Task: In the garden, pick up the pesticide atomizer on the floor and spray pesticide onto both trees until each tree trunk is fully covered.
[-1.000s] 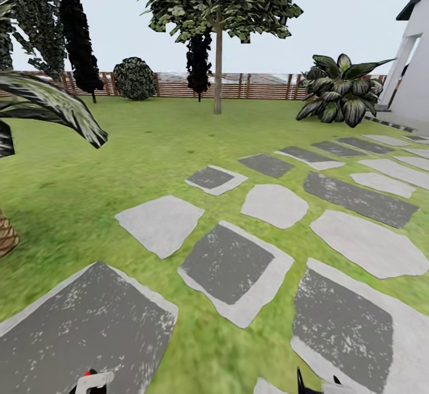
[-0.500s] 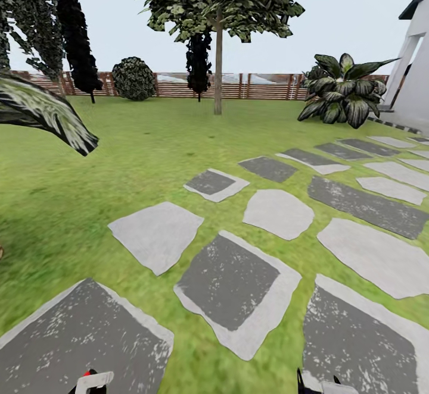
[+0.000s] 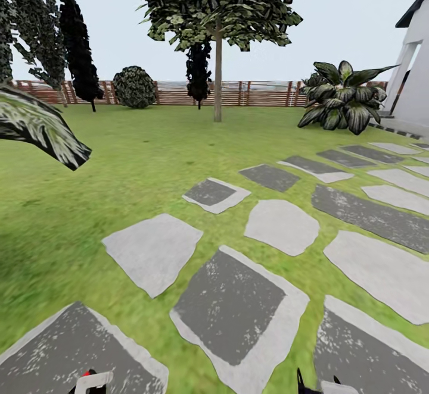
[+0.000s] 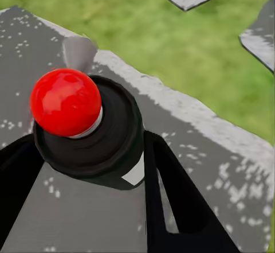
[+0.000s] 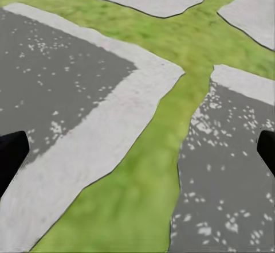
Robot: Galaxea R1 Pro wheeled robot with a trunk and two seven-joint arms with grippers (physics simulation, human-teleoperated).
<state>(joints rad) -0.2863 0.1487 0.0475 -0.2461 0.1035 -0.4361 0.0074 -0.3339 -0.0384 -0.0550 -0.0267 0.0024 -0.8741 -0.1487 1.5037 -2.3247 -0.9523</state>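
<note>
The left end effector (image 4: 86,167) is clenched around the dark waist of the pesticide atomizer (image 4: 86,129), a small, rigid, light-looking thing, above the paving stones (image 3: 235,305), while the right end effector (image 5: 137,150) hangs released.

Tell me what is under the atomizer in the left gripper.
A dark grey paving slab with a pale border lies under the atomizer, grass beyond it. The atomizer and the black fingers cover part of the slab.
</note>
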